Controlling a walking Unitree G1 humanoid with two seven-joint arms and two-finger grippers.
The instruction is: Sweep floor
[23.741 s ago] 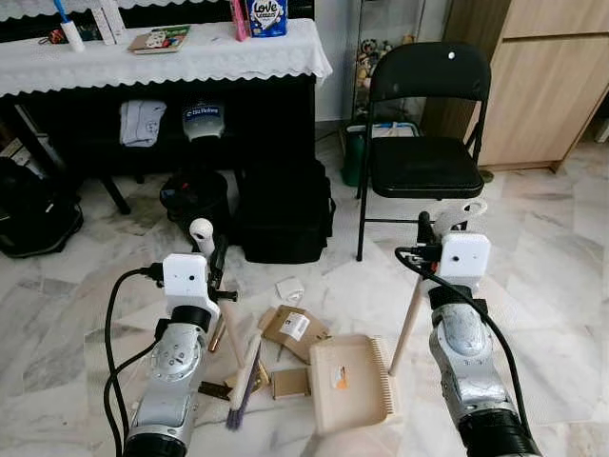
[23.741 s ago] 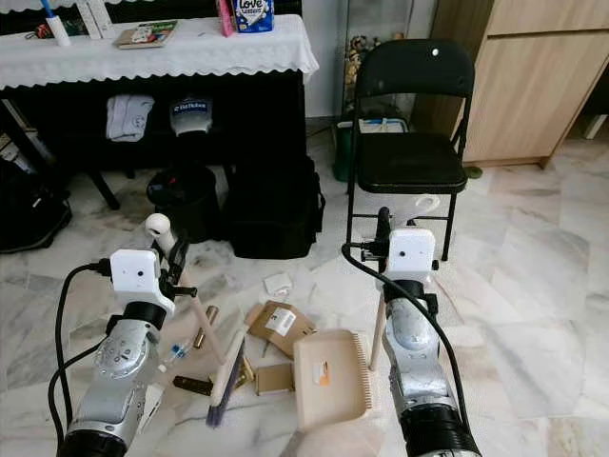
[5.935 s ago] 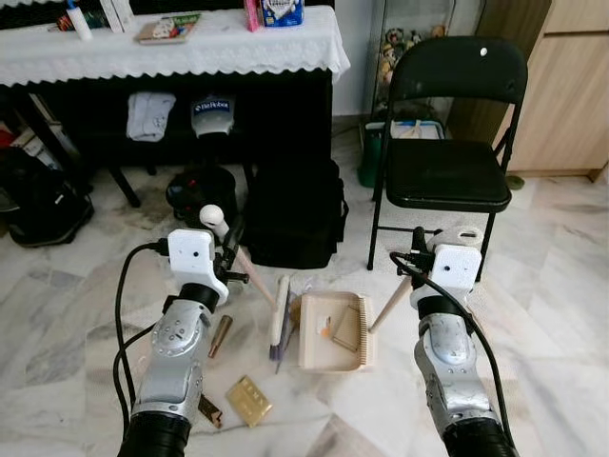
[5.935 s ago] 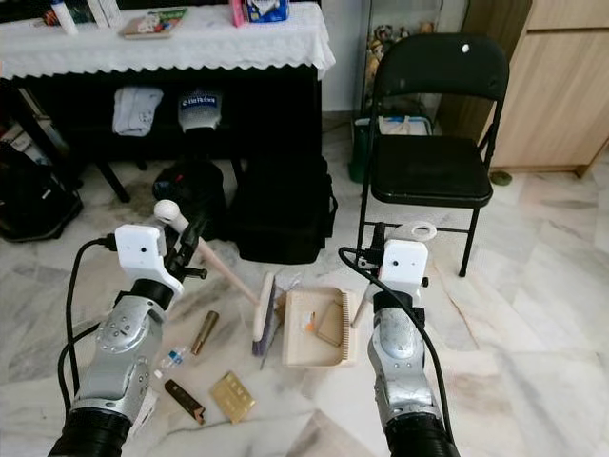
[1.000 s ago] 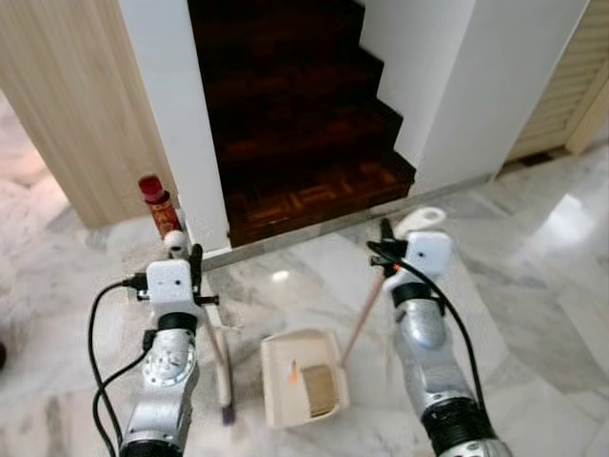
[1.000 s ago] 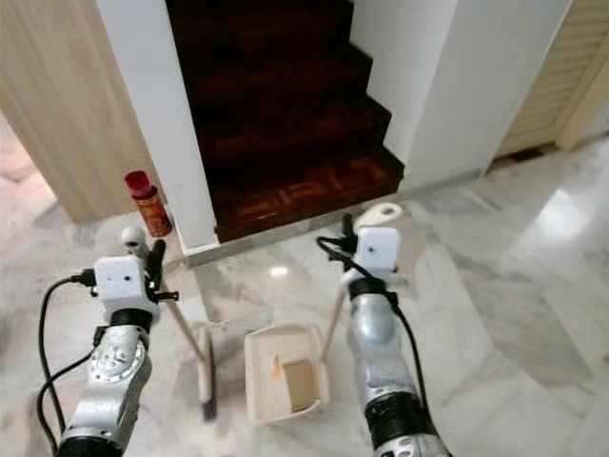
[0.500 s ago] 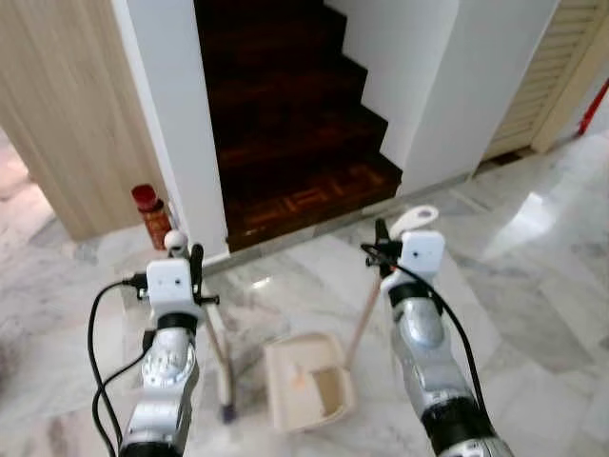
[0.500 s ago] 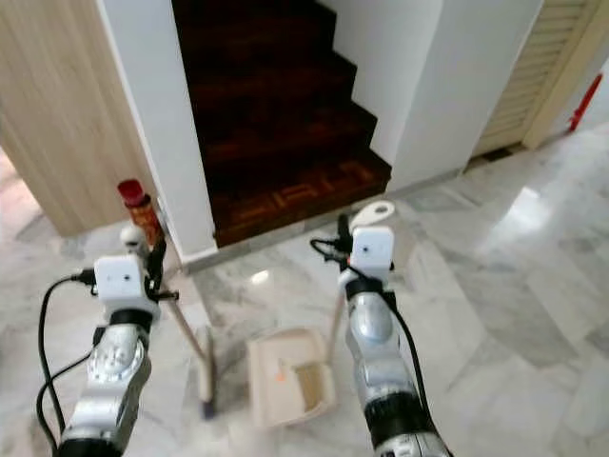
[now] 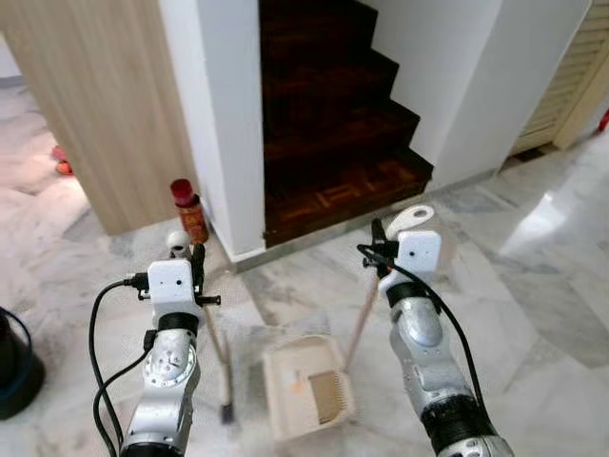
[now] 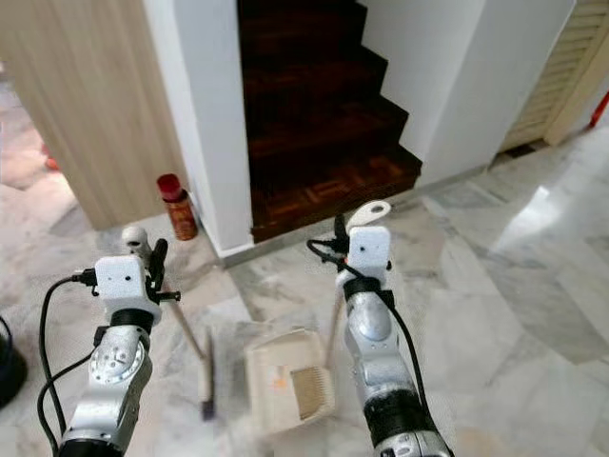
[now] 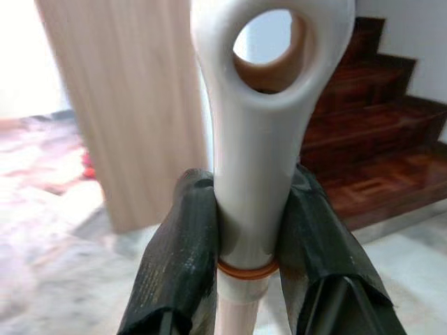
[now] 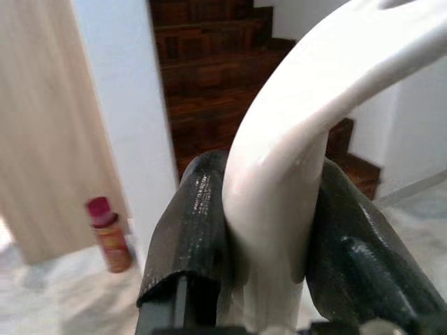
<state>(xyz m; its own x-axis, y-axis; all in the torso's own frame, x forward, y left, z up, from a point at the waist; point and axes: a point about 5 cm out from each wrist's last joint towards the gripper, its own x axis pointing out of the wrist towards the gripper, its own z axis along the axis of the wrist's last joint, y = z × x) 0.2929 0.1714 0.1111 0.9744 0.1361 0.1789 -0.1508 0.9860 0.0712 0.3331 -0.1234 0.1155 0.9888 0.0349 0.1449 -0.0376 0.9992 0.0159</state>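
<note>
I stand on a marble floor (image 9: pixel 533 286) facing a dark wooden staircase (image 9: pixel 333 124), and I place everything against that staircase. My left end effector (image 11: pixel 241 237) is clamped on the white looped top of the broom (image 9: pixel 221 357); both black fingers (image 11: pixel 178 258) press its neck just above an orange ring. The broom's stick slants down to its head on the floor, short of the bottom step and towards my left. My right end effector (image 12: pixel 269 230) is closed around the white curved handle of the dustpan (image 9: pixel 309 386). The dustpan's pale tray sits on the floor straight out from the bottom step, just beside the broom head, with one flat piece of brown cardboard inside it. A red-capped bottle (image 9: pixel 188 211) stands left of the staircase, against the white wall (image 9: pixel 224 124).
</note>
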